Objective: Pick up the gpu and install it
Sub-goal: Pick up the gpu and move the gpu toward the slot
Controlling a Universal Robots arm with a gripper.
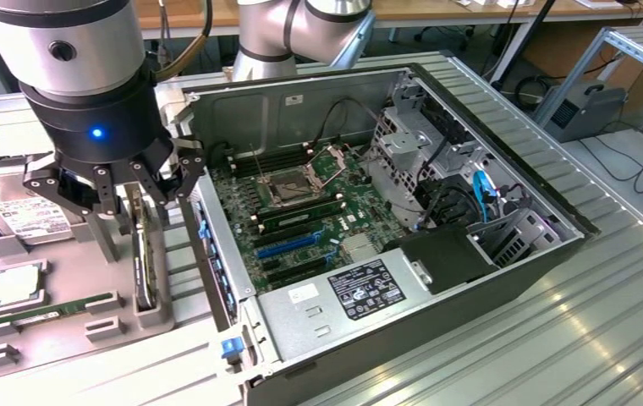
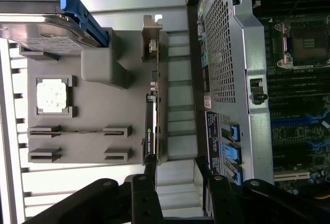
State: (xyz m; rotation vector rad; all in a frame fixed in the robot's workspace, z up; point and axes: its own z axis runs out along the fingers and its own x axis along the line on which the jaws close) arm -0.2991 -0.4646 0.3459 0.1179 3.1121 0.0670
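The gpu stands on edge in a slot of the grey fixture tray, just beside the open computer case. It is a thin dark card with a silvery bracket at one end. My gripper hangs open right above the card, holding nothing. In the wrist view the gpu shows edge-on, bracket at the far end. One black finger lines up with the card's near end, and the gripper gapes toward the case wall.
The tray also carries a hard drive, a CPU and a green RAM stick. Inside the case lies the motherboard with blue slots and cables at the exterior view's right. Ribbed metal table surrounds everything.
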